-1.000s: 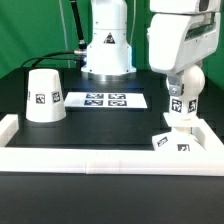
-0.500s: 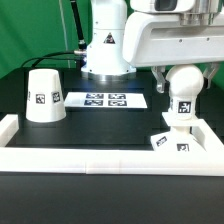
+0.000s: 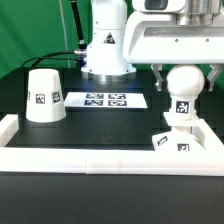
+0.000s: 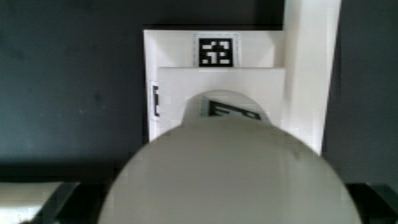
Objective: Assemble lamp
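My gripper (image 3: 186,86) is shut on the round bulb (image 3: 185,78), one finger on each side of its head. The bulb stands upright at the exterior view's right. Its tagged stem (image 3: 181,110) points down onto the small blocky base (image 3: 170,142), which lies on the black table beside the white rail. In the wrist view the bulb (image 4: 217,170) fills the space between the jaws of the gripper (image 4: 217,205). The base (image 4: 214,75) lies beyond it with its tag showing. The cone shade (image 3: 42,95) stands apart at the exterior view's left.
The marker board (image 3: 105,99) lies flat at the middle back. Behind it rises the white robot pedestal (image 3: 105,50). A low white rail (image 3: 100,158) runs along the front and up both sides of the black table.
The wrist has turned over the last second, so the hand now faces broadside and the bulb's round head shows. The bulb stays over the base. The shade has not moved.
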You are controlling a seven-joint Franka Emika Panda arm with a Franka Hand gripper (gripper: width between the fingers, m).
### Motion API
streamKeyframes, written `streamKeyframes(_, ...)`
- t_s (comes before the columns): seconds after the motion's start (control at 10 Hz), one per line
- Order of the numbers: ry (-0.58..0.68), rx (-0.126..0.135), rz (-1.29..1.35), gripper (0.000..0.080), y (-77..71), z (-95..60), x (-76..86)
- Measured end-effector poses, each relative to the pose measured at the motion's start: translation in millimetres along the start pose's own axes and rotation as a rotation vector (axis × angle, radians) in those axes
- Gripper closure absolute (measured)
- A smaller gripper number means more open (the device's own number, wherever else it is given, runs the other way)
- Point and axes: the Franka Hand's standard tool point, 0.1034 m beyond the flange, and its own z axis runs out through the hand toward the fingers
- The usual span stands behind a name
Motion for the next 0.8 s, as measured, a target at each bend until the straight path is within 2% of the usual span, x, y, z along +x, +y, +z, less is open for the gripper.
streamKeyframes(0.3, -0.001, 0.0, 0.344, 0.022, -1.2, -0.3, -1.5)
streamKeyframes(0.8, -0.031, 0.032, 0.938, 0.022, -7.0, 2.3, -7.2)
